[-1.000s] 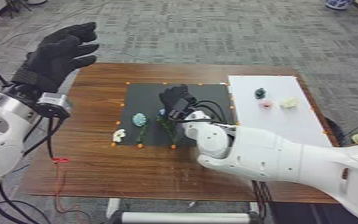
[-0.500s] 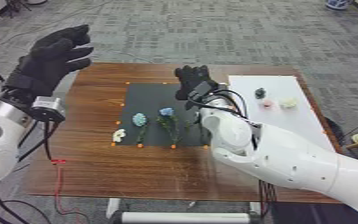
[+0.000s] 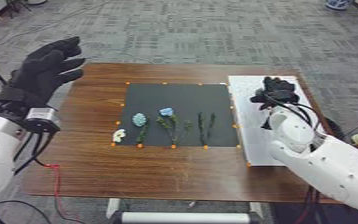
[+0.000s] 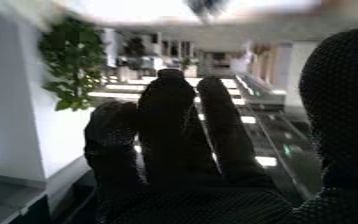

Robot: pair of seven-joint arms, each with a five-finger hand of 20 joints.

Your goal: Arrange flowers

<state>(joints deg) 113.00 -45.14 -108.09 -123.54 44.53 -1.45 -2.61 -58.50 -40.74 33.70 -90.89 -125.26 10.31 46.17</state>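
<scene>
A brown table with a black mat and a white board
The brown wooden table has a black mat flat on its middle and a long white board to the mat's right. Little orange dots go along the edges of both. On the mat are a pale blue flower, a darker blue flower and two thin green stems, side by side. A small white flower sits at the mat's left edge, close to the near corner.
</scene>
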